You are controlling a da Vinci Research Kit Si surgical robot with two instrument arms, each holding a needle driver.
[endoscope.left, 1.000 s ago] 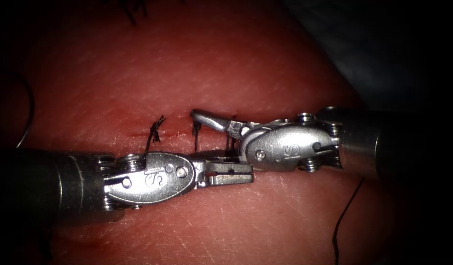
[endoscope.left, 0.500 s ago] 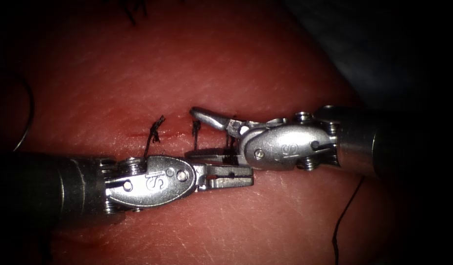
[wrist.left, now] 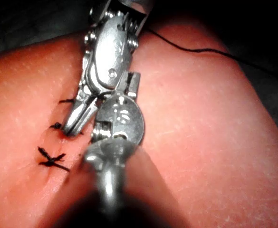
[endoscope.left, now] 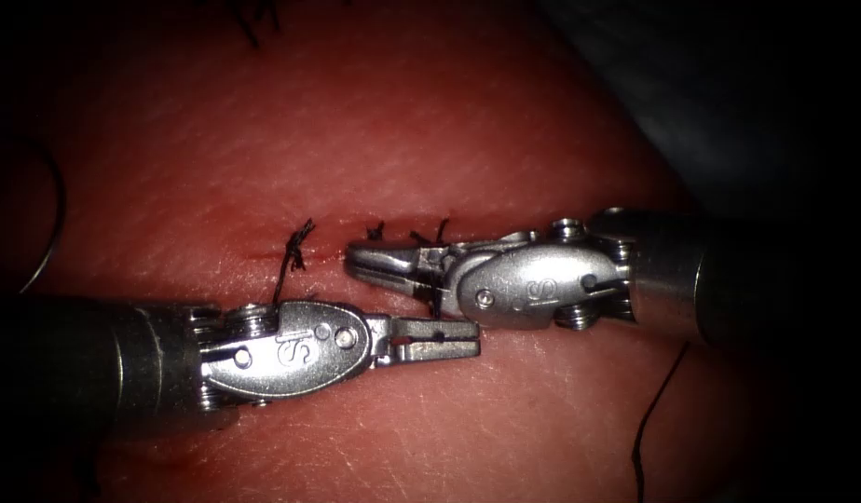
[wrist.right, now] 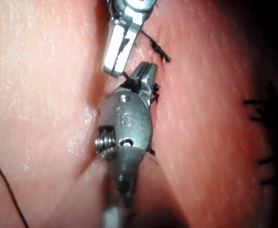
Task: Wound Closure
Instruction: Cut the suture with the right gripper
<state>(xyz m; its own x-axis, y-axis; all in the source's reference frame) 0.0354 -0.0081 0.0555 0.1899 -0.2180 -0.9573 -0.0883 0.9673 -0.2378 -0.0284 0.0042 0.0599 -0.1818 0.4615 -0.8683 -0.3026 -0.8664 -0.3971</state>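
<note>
Black thread [endoscope.left: 434,300] is clamped in the shut fingers of left tool [endoscope.left: 468,337] and right tool [endoscope.left: 356,256] by the cut [endoscope.left: 263,253]; pull gently; needle [endoscope.left: 61,210] seemingly lies far left.

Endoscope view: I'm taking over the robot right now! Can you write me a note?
Left tool: jaws shut, apparently on thread running up to the stitches.
Right tool: jaws shut at the cut; what they grip is unclear.
Needle: in neither tool; the thin curve far left may be it, off the tissue.
Done: knotted stitch, short thread ends.
Left: can't tell.
</note>
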